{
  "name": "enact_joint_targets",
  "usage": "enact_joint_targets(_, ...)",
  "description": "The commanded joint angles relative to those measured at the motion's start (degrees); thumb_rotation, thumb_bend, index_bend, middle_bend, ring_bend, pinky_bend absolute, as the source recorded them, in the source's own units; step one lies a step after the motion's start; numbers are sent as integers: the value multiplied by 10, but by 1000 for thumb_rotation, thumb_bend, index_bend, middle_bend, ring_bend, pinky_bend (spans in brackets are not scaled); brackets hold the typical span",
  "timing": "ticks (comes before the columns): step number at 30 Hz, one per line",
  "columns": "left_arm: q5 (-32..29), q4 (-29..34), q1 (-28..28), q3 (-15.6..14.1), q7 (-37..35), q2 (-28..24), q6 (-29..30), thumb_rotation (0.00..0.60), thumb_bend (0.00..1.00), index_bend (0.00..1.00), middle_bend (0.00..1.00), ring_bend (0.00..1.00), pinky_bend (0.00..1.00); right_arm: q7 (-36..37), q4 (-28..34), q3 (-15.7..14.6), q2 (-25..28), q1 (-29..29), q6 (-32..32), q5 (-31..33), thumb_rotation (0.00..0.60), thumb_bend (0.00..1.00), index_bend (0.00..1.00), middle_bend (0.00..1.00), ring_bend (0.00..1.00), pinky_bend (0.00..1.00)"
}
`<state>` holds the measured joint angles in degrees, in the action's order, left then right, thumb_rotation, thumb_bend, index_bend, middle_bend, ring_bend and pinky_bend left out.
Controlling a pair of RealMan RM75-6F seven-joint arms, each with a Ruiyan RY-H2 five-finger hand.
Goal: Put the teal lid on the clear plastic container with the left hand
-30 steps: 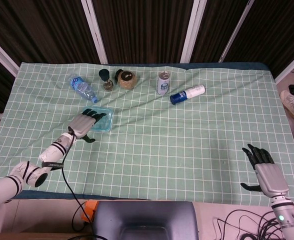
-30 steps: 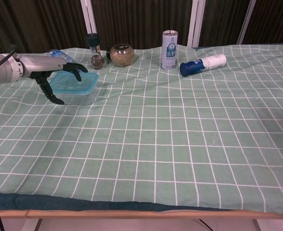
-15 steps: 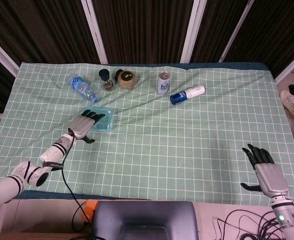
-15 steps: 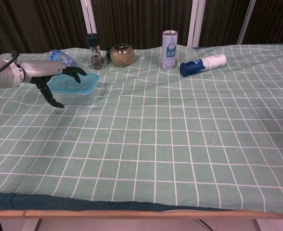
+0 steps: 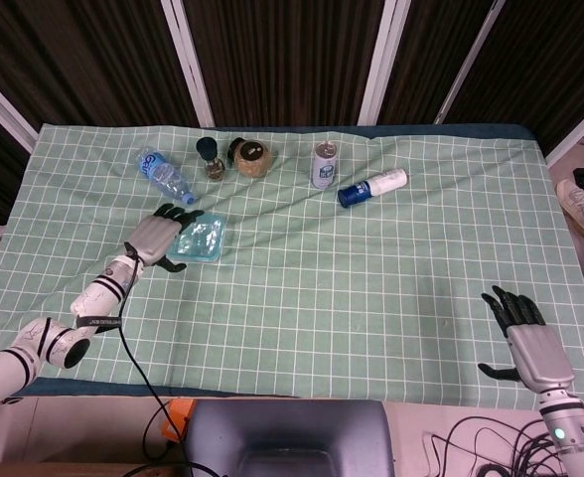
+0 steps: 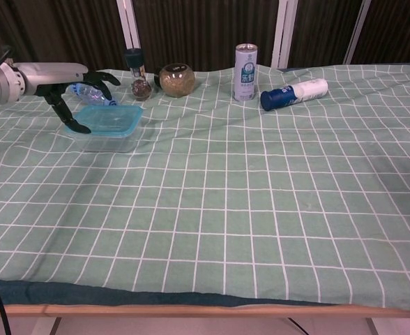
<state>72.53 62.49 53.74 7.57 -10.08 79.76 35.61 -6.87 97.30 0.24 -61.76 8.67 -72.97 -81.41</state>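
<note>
One teal lid (image 6: pixel 109 116) sits on one clear plastic container (image 6: pixel 108 139) near the table's far left. The left hand (image 5: pixel 156 236) hovers at its left edge, fingers spread, holding nothing. The right hand (image 5: pixel 522 334) rests spread and empty, well apart. Behind: one water bottle (image 5: pixel 163 174), one can (image 6: pixel 245 63), one jar (image 6: pixel 176 79).

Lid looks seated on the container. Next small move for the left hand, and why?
Probably lift the left hand up and away. The teal lid lies flat on the clear plastic container, and the open fingers hold nothing, one tip at the lid's left edge.
</note>
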Motion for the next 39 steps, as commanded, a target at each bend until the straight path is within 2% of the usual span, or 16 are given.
enact_joint_targets(1, -8, -11, -1, -3, 5, 5, -11, 600, 193, 0, 169, 95, 57, 0, 0, -1, 0, -1, -1, -1, 600, 197, 0, 0, 0, 0)
enact_joint_targets(10, -24, -58, -3, -5, 15, 32, -35, 600, 194, 0, 168, 95, 57, 4, 0, 0, 2, -1, -2, -2, 600, 197, 0, 0, 0, 0)
enact_joint_targets(21, -19, -84, -2, -5, 5, 46, -50, 600, 196, 0, 169, 95, 57, 4, -1, 0, 1, -1, -2, -2, 600, 197, 0, 0, 0, 0)
enact_joint_targets(39, -20, -92, -4, -15, 15, 52, -83, 600, 202, 0, 184, 108, 62, 1, -1, 1, 0, -1, -1, 1, 600, 197, 0, 0, 0, 0)
